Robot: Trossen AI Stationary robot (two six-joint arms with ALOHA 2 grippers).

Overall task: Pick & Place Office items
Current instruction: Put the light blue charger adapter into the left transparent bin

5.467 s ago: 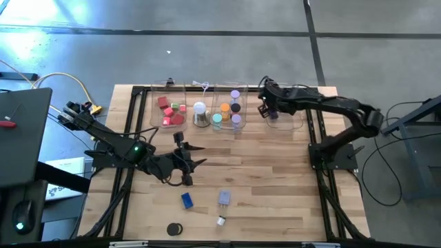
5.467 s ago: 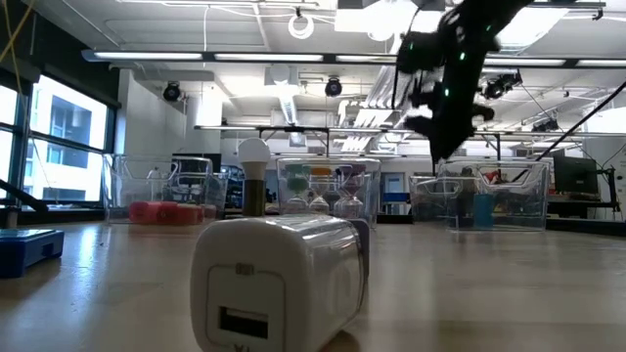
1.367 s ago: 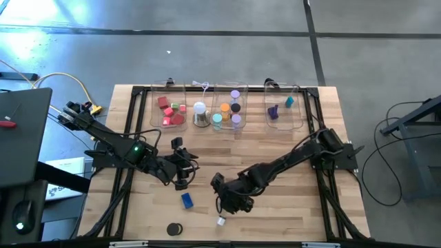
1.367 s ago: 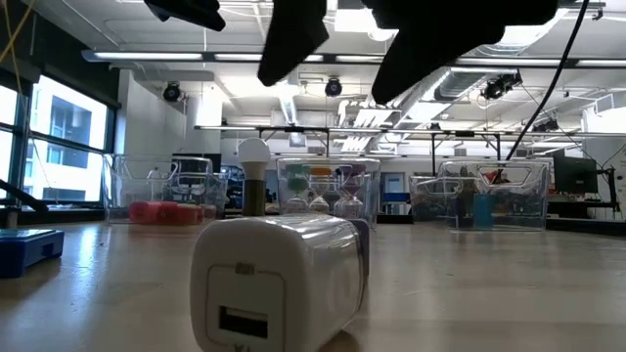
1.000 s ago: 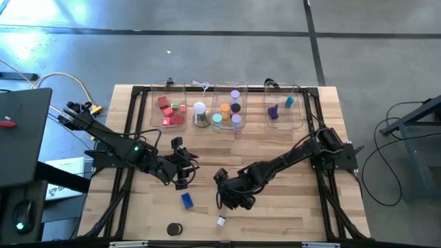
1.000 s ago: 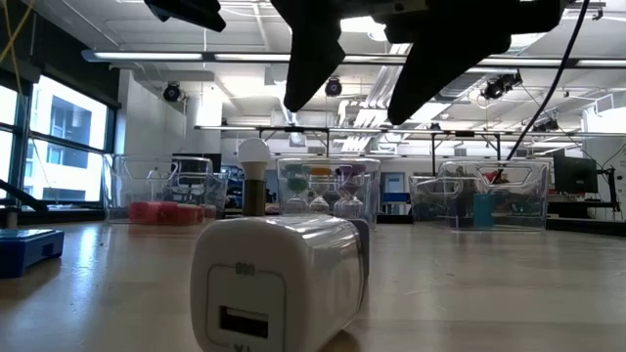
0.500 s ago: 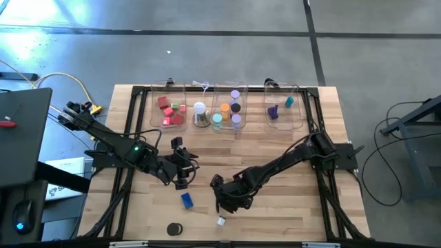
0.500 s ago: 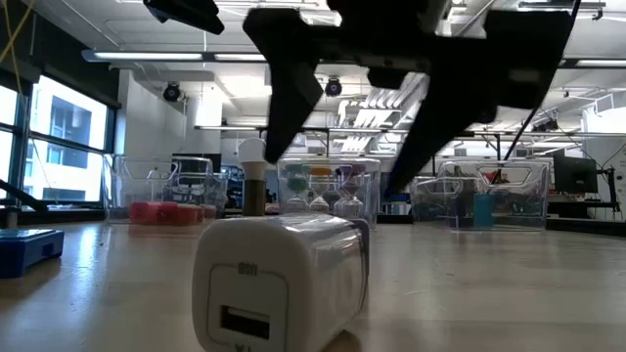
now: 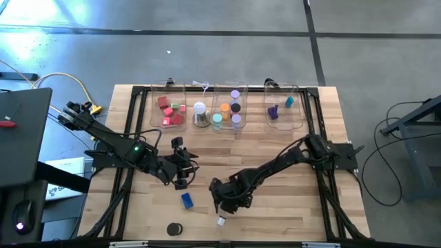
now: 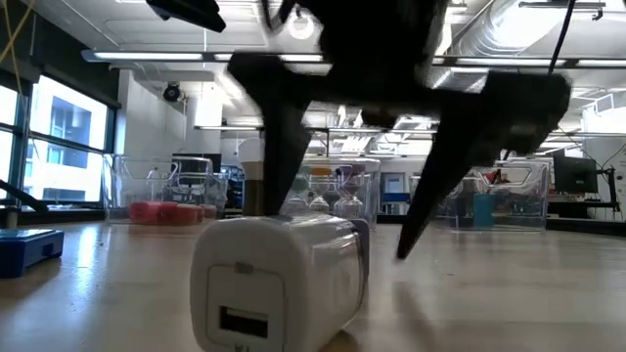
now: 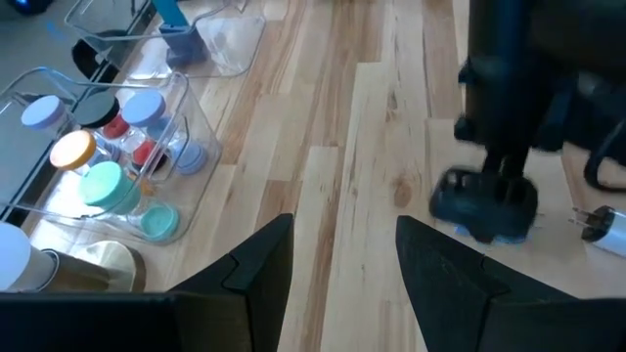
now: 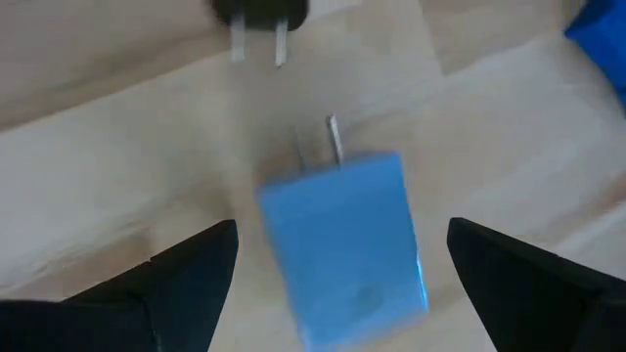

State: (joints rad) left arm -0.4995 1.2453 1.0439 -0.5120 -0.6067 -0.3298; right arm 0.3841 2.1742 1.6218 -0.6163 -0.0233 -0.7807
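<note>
Right tool (image 12: 328,264) low over the surface (image 9: 275,151), fingers wide apart, straddling a light-blue plug adapter (image 12: 342,244). Left tool (image 9: 180,165) hovering mid-left, fingers half apart, holding nothing.

Even, bright overhead light; hard glare patch on the floor (image 9: 41,21) at 10 o'clock in the high view. Low view is backlit by ceiling strip lights (image 10: 147,56), so the right gripper (image 10: 362,147) reads as a smeared black silhouette. Right wrist view soft: blue charger (image 12: 342,244) blurry.
</note>
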